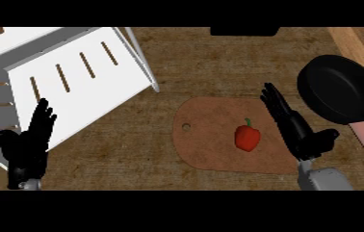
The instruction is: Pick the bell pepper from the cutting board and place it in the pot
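Lower left of frame: left hand (28,139) resting, fingers straight & pointing up, nothing held. Upper left: white slatted rack (71,72), tilted, taking up most of that corner.

Centre, slightly right: brown cutting board (210,151) w/ small hole (186,127) near its left end. Red bell pepper (247,137) lying on board's right half, green stem toward top of frame. Not yet picked up.

Just right of pepper: right hand (295,127), fingers straight & spread toward upper left, nothing held, apart from pepper. Right edge, upper: black pot (334,89), near board's upper-right corner.

Step in hand, as judged: reach & grasp. Best done w/ right hand, being closest. Shift hand left so palm comes over pepper, then curl fingers & thumb round the body, not the stem. Round, smooth veg, so prob. prone to rolling if nudged from one side only; better to close from both sides at once. Lift clear of board before swinging toward upper right, high enough to pass pot's rim.

Hard to make out: pot cut off by right edge, depth & any handle not visible. Dark shape (245,31) at top centre cut off, no ID possible. Pinkish bit (359,132) at right edge likewise. Cannot tell whether right hand touches board or hovers above it.
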